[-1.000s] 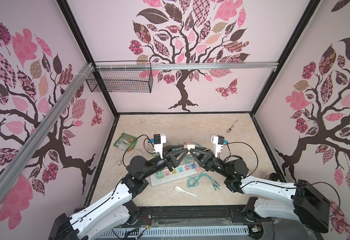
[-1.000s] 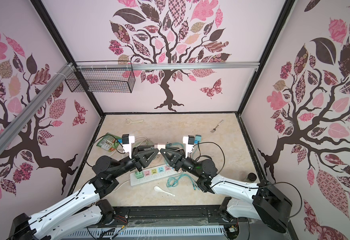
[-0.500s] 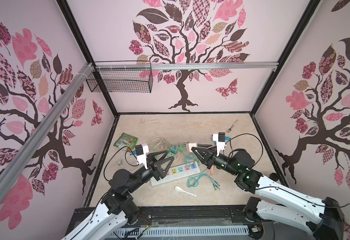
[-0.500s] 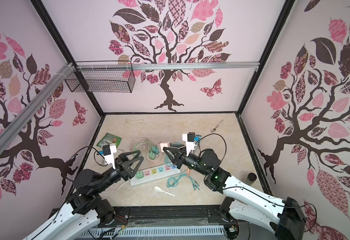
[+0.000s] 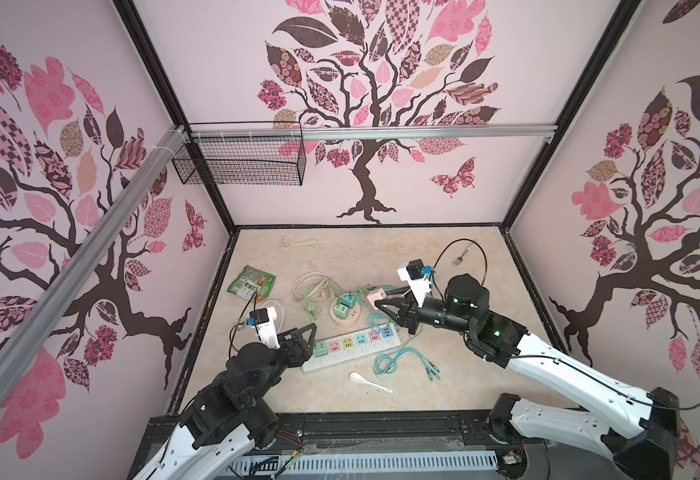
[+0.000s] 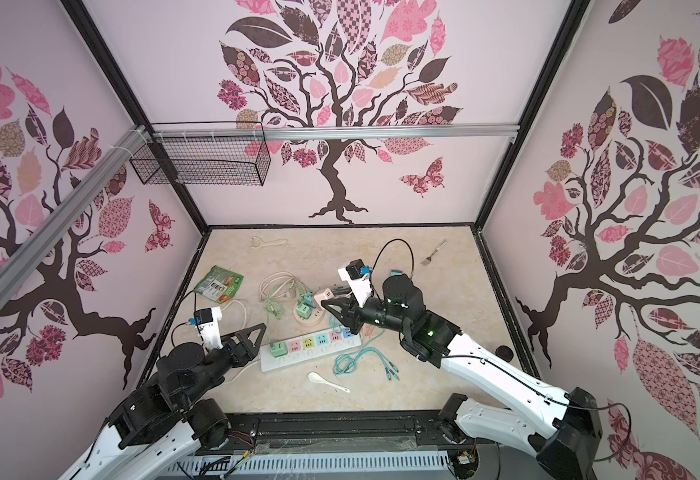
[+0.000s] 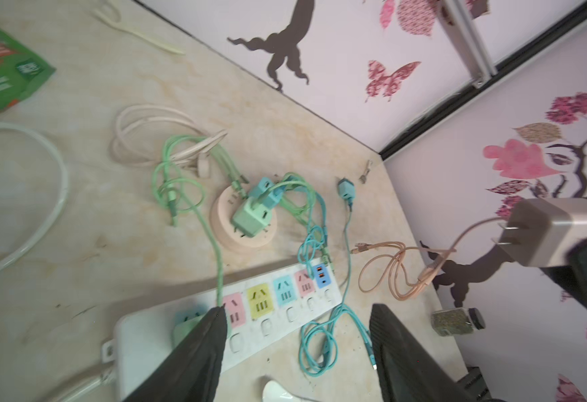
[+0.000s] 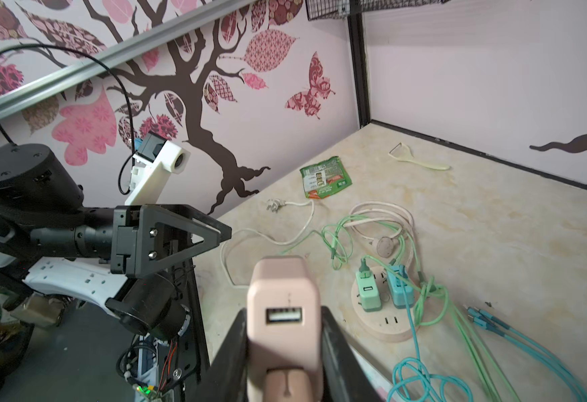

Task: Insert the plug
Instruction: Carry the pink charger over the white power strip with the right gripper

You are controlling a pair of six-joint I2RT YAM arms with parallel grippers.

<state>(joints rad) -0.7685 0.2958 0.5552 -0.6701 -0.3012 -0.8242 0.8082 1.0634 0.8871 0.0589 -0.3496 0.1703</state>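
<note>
You have the pink plug (image 8: 282, 296) clamped between the two fingers (image 8: 231, 351) of the right gripper (image 8: 283, 348). The fingers press on its two side faces. Its USB face looks toward the wrist camera, and its end with the prongs sticks out beyond the fingertips. The left wrist view shows the two flat prongs bare.

In both top views the plug (image 5: 375, 296) is held off the surface, over its middle. It sits behind the right end of the power strip (image 5: 348, 358) and is not in any socket.

The strip lies slantwise toward the front edge of the surface, about midway along it. A green plug (image 7: 184, 327) sits in its leftmost socket.

Your left gripper (image 7: 295, 309) stands spread, with nothing between the fingers (image 7: 208, 334). It is well above the surface, near the left end of the strip (image 7: 138, 343) as seen from above. One fingertip overlaps the green plug in the wrist view, but does not touch it.
</note>
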